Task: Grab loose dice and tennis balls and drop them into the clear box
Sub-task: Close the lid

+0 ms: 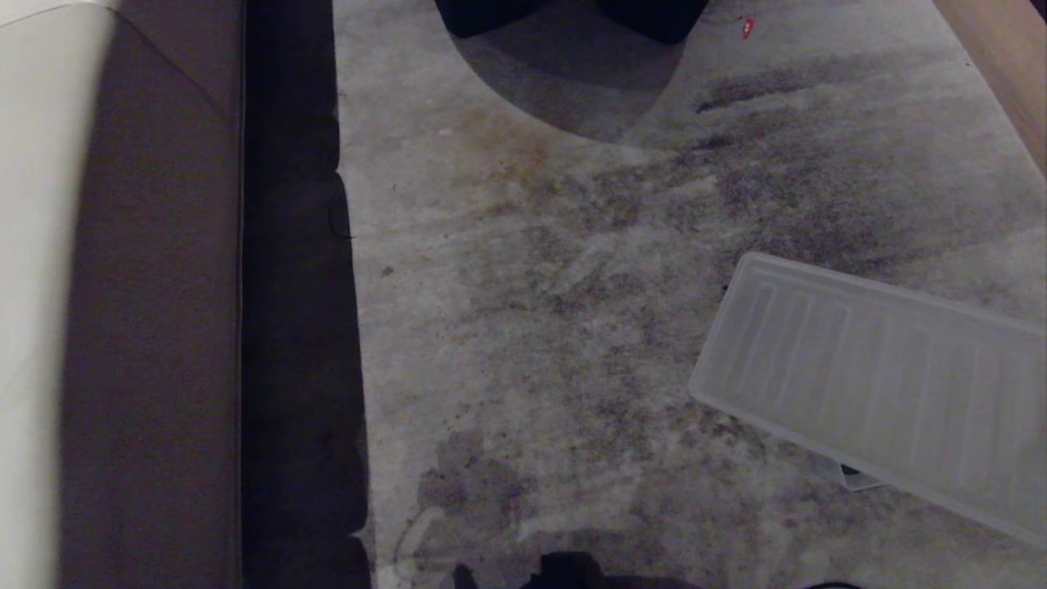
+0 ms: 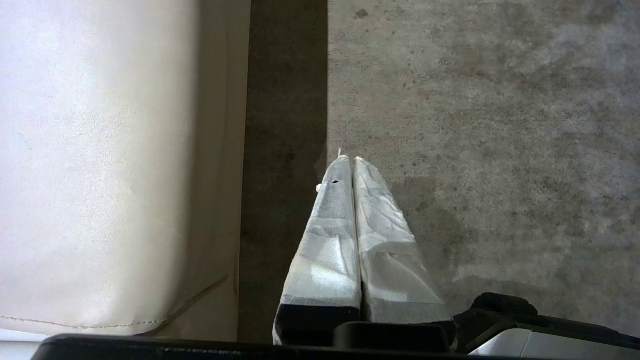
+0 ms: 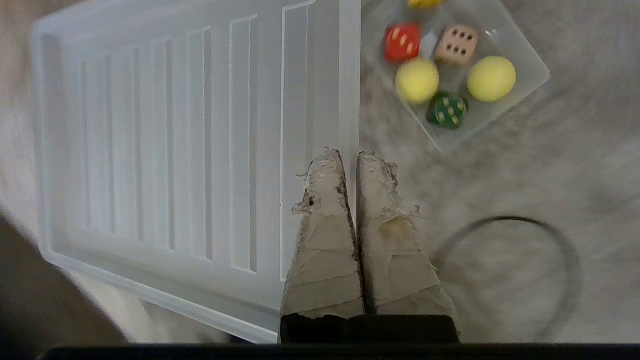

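Observation:
In the right wrist view the clear box (image 3: 482,116) stands on the carpet beyond the lid. Inside it lie a red die (image 3: 402,41), a brown die (image 3: 456,45), a green die (image 3: 446,111) and two tennis balls (image 3: 417,80) (image 3: 491,78). A further yellow thing is cut off at the frame edge. My right gripper (image 3: 350,152) is shut on the lid's edge, holding the lid above the carpet, short of the box. My left gripper (image 2: 348,159) is shut and empty over the carpet next to the sofa. Neither gripper shows in the head view.
A flat ribbed clear lid (image 1: 883,384) (image 3: 200,125) is held above the stained carpet at the right. A pale sofa (image 1: 49,286) (image 2: 100,150) runs along the left. A black cable loop (image 3: 505,220) lies on the carpet near the right gripper. A small red scrap (image 1: 747,29) lies far ahead.

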Controlling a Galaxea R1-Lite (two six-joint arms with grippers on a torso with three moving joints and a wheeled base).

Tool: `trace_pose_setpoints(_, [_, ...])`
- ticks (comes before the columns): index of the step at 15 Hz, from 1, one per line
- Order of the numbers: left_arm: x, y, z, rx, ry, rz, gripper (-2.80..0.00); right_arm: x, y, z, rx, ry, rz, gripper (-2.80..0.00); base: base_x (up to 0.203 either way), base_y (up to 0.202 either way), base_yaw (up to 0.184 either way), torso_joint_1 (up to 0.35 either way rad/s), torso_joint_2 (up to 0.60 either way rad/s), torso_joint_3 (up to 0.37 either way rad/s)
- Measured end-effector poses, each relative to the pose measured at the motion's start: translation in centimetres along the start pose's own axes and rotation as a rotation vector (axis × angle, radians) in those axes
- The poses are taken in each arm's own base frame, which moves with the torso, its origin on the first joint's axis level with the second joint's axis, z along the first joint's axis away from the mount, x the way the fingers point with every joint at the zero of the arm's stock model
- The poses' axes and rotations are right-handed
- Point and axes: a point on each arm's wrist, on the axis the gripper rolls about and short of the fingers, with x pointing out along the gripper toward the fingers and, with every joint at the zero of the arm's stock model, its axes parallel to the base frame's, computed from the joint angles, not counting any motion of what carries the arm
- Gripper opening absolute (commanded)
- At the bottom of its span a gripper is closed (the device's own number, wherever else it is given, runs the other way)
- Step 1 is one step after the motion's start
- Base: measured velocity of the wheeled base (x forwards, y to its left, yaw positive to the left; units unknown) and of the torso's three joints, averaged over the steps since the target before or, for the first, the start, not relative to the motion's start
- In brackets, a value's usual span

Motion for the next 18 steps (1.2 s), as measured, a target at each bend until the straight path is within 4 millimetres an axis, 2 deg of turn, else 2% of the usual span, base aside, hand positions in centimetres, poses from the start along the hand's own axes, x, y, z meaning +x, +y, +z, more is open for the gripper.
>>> trace_pose_setpoints(3, [0.0,0.0,0.0,0.000,0.000,0.001,-2.80,4.3,0.7,2.5,0.156,-0.041,-0.079,-2.80,0.000,0.000,0.000,0.000,0.00,0.000])
trace_pose_setpoints(6, [0.0,0.0,0.0,0.000,0.000,0.000,-2.80,8.4,0.0,3.8,0.247,-0.029,-0.159,-2.80,0.000,0.000,0.000,0.000,0.00,0.000])
trace_pose_setpoints(9, [0.0,0.0,0.0,0.000,0.000,0.000,-2.80,12.8,-1.6,4.0,0.250,0.028,-0.246,-2.80,0.000,0.000,0.000,0.000,0.00,0.000])
trace_pose_setpoints(13, [0.0,0.0,0.0,0.000,0.000,0.000,-2.80,18.4,-4.5,4.1,0.270,0.009,-0.281,-2.80,0.000,0.000,0.000,0.000,0.00,0.000])
trace_pose_setpoints(16, [0.0,0.0,0.0,0.000,0.000,0.000,-2.80,21.5,-7.4,4.5,0.314,-0.040,-0.251,-2.80,0.000,0.000,0.000,0.000,0.00,0.000])
trace_pose_setpoints(18, [0.0,0.0,0.0,0.000,0.000,0.000,-2.80,23.2,-8.9,3.9,0.365,-0.056,-0.244,-2.80,0.000,0.000,0.000,0.000,0.00,0.000])
